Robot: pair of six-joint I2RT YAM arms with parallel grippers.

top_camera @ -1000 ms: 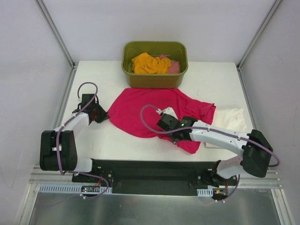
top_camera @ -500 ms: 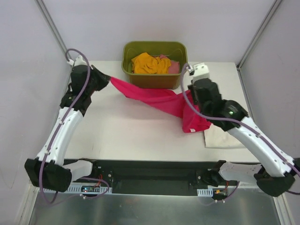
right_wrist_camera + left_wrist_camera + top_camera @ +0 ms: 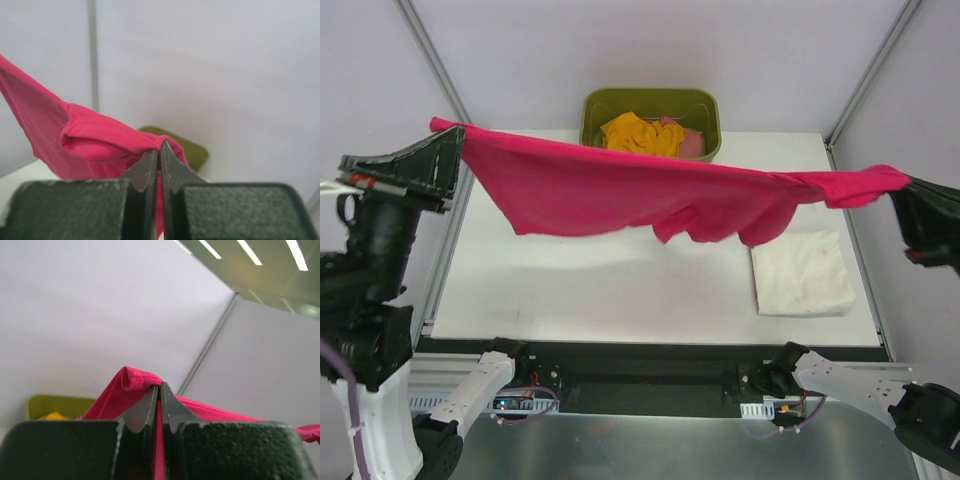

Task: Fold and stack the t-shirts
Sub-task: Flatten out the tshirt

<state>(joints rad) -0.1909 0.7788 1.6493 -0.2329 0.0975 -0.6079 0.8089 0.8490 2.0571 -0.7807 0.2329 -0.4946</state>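
Both ends pinched: left gripper (image 3: pixel 160 390) and right gripper (image 3: pixel 160 147) clamped on crimson-pink t-shirt (image 3: pixel 620 190), aloft. Lower evenly onto table (image 3: pixel 620 290), cloth taut.

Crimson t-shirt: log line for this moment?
crimson t-shirt: airborne, stretched | left gripper: shut on corner | right gripper: shut on corner | cream t-shirt: folded

We can find no words, numbers, labels or signs to read anywhere in these pictures, on any of the things.
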